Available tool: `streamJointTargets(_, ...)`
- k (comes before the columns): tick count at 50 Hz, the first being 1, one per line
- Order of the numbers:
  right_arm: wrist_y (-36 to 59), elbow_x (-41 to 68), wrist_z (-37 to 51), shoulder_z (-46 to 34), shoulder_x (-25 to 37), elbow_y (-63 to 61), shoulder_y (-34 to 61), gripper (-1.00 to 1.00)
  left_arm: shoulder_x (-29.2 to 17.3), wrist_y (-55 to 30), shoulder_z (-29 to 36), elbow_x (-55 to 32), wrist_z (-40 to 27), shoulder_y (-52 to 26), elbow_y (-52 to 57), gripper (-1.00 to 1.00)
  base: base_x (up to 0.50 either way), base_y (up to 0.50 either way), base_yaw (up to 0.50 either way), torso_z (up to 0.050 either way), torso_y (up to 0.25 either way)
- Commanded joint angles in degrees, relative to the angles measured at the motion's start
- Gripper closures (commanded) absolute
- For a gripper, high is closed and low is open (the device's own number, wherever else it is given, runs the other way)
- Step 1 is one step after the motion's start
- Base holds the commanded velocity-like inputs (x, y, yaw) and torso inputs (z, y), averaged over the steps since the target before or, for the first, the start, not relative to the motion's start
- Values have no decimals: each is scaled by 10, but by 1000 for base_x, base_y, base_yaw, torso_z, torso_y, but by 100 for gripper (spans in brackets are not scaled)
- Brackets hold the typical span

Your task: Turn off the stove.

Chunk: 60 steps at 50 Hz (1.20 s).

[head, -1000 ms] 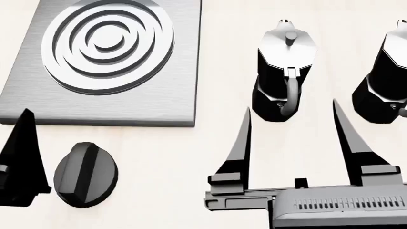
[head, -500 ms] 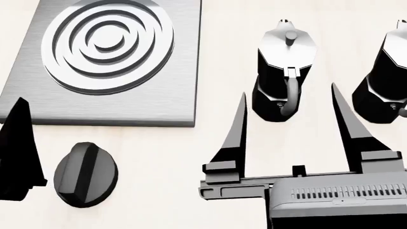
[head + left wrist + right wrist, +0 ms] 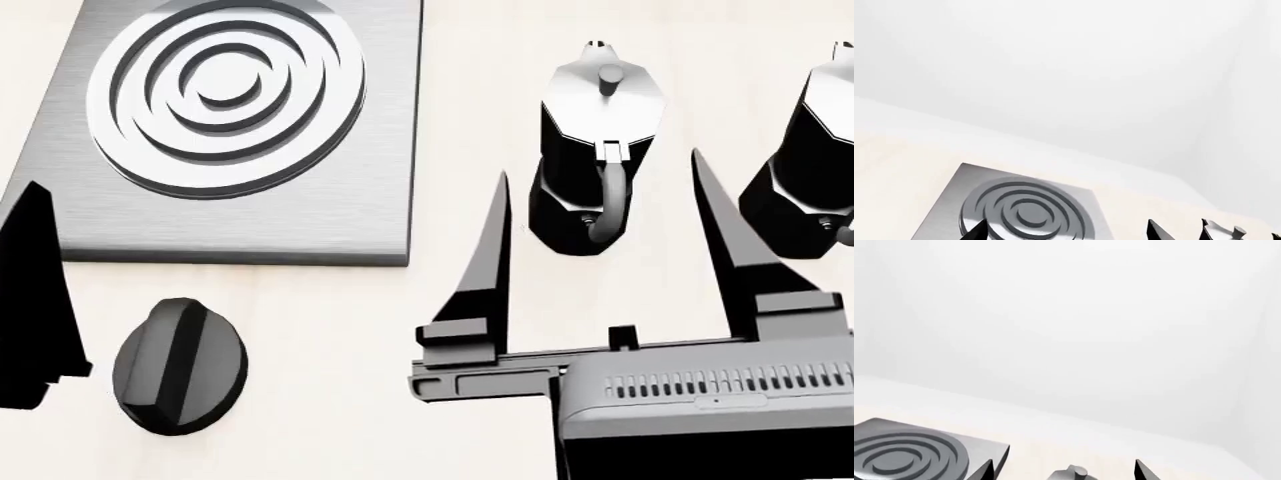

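Observation:
The stove's grey metal plate [image 3: 347,200] with its ringed burner [image 3: 227,95] lies at the far left of the head view. Its black ridged knob [image 3: 180,365] sits apart, nearer than the plate, untouched. One black finger [image 3: 34,290] of my left gripper stands just left of the knob; the other is out of frame. In the left wrist view the left gripper [image 3: 1066,231] is open, with the burner [image 3: 1027,215] beyond it. My right gripper [image 3: 601,165] is open and empty, well right of the knob. In the right wrist view the right gripper [image 3: 1064,470] points past the plate [image 3: 901,452].
Two black-and-silver moka pots [image 3: 594,150] [image 3: 807,160] stand upright at the right of the pale counter [image 3: 467,120]. The nearer pot's handle faces the open right fingers. A white wall [image 3: 1067,75] rises behind the counter.
My right gripper has slid forward and slightly left toward the nearer moka pot. The left finger has also crept forward and slightly left. The knob and pots have not moved.

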Motion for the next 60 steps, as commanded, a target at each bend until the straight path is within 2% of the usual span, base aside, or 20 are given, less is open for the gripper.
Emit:
streamJointTargets(1, 8, 3, 0, -2, 0, -3, 12, -100, -2, -5, 0, -9, -7, -10, 8, -100, 0, 0, 0, 0, 0)
streamJointTargets(60, 42, 23, -8, -7, 2, -7, 74, -100, -9, -18, -2, -45, -41, -58, 33, -100, 0, 0, 0, 0, 0)
